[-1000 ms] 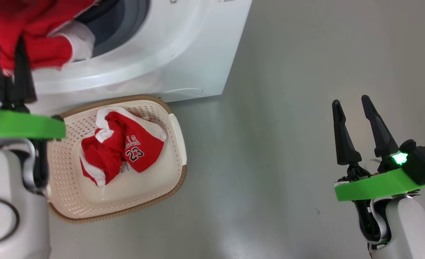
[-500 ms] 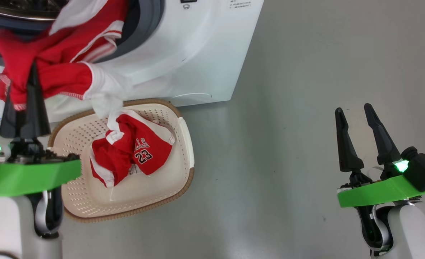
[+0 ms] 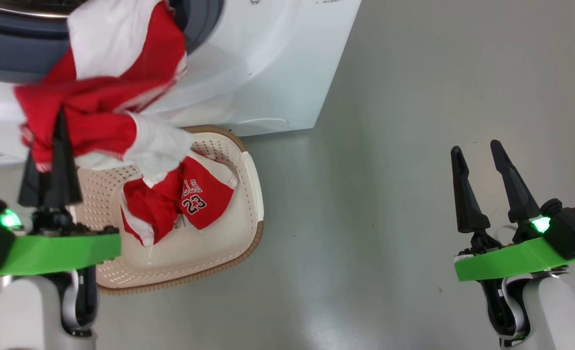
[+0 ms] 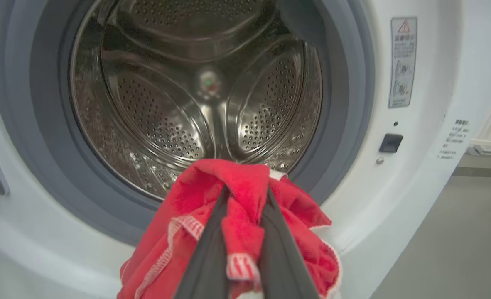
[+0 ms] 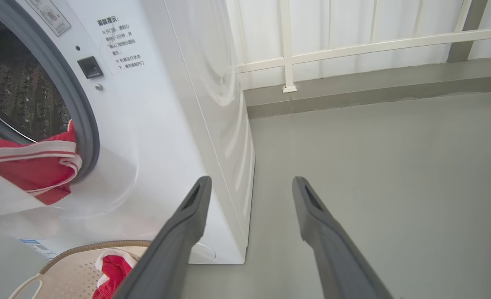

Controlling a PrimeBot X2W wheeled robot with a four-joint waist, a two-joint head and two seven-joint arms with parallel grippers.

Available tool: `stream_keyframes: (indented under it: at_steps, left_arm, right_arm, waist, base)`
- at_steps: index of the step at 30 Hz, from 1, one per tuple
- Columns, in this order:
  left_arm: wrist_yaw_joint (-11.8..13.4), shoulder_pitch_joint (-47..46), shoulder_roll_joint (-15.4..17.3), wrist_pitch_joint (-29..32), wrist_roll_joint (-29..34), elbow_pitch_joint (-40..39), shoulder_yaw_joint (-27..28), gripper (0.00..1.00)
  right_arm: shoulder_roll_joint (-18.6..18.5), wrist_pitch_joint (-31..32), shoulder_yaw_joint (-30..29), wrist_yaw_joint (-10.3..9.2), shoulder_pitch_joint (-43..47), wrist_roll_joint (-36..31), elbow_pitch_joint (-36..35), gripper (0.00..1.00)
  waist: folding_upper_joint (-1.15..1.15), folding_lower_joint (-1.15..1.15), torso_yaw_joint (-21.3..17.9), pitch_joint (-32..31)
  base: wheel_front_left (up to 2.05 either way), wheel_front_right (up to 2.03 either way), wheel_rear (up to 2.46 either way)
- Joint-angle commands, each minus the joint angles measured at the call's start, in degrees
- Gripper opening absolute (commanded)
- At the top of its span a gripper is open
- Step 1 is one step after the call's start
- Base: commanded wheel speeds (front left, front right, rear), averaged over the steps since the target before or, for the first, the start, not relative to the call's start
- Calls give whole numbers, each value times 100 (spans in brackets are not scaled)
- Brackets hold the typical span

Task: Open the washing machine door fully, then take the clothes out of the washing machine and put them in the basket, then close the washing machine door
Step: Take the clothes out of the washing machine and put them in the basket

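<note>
"23" on red jersey (image 3: 190, 204)

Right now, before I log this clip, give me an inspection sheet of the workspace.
Surface: smooth grey floor.
Job's things: washing machine with steel drum bare where visible; red and white garment pinched, part at the grey ring; number 23 jersey in the basket.
Clutter: nothing seen.
Grippers: left gripper, fingers shut on the garment; right gripper open, empty, over the floor.
Cables: a bit of dark cable by the left arm.
Surroundings: white railing on a grey kerb.
</note>
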Motion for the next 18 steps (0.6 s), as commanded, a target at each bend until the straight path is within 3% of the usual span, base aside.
stream_keyframes:
  at_steps: [1,8,18]
  left_arm:
    - [-30,154,123,-27,-9,-87,158,0]
    - [-30,-30,218,-27,-318,1094,-169,0]
    - [-31,-779,559,-27,-228,2641,-524,0]
  right_arm:
    - [-6,-36,153,43,-24,-6,-145,100]
    - [-6,-36,185,43,-146,55,-191,100]
    - [-6,-36,266,43,-401,165,-278,100]
  waist:
    - [0,0,-21,56]
    - [0,0,-57,448]
    - [0,0,-195,1085]
  base:
    - [0,0,0]
    - [0,0,0]
    - [0,0,0]
